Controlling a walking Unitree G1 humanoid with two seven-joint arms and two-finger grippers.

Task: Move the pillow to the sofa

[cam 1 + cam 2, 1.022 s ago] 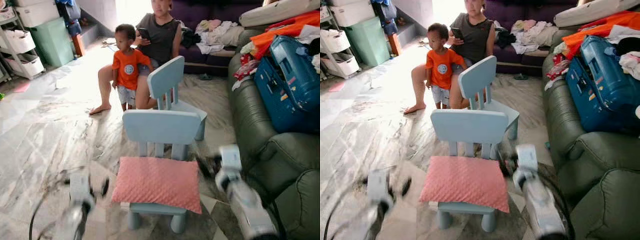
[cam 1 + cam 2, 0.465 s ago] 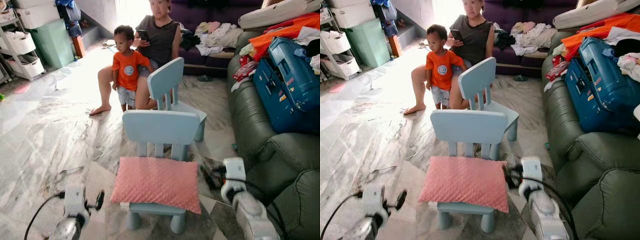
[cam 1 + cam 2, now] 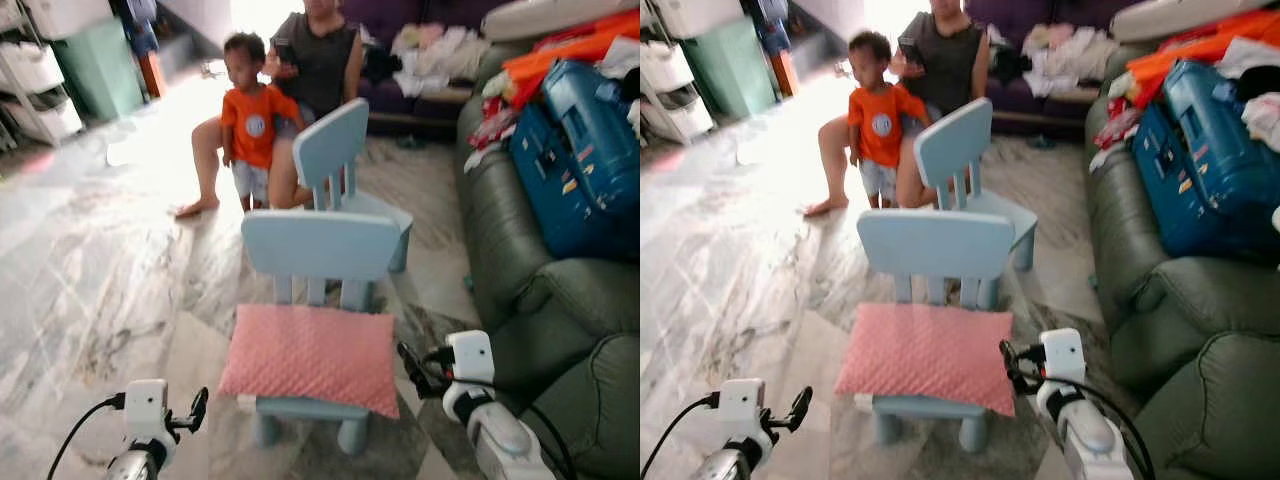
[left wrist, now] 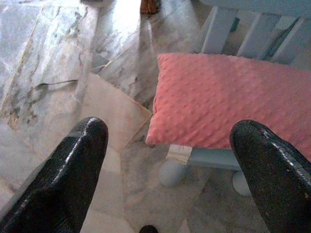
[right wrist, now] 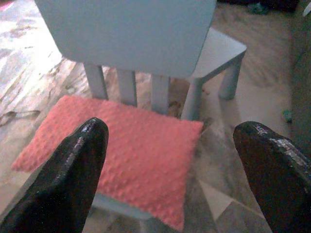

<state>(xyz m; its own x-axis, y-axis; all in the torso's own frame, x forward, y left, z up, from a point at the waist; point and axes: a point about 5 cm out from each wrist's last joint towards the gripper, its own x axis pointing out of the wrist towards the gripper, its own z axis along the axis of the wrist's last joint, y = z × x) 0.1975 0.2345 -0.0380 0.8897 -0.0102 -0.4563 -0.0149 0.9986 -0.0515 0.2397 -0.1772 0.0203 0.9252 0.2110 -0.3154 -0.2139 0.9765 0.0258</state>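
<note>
The pink pillow (image 3: 312, 356) lies flat on the seat of the near chair (image 3: 320, 246), a small pale-blue one whose backrest stands at the pillow's 12 o'clock edge. The pillow overhangs the seat on both sides. A second chair (image 3: 335, 150) of the same kind stands just behind, toward 1 o'clock, turned at an angle.

The left gripper (image 3: 197, 410) hovers above the marble floor (image 3: 90, 270) at the pillow's 8 o'clock, near its corner but apart from it. In the left wrist view its fingers (image 4: 73, 174) are spread wide, with the pillow's end and a chair leg seen between them; the jaws hold nothing.

The right gripper (image 3: 412, 368) sits at the pillow's 3 o'clock, just beside its edge, not touching as far as the head views show. In the right wrist view its fingers (image 5: 68, 179) also stand wide apart, framing the pillow and the chair back; these jaws are empty too.

The green sofa (image 3: 520, 270) runs along the 3 o'clock side of the scene, with a blue suitcase (image 3: 580, 160) and loose clothes on it farther back. At 12 o'clock a child (image 3: 252, 120) in an orange shirt stands beside a seated person (image 3: 310, 60) holding a phone. Storage boxes stand at 10 o'clock.
</note>
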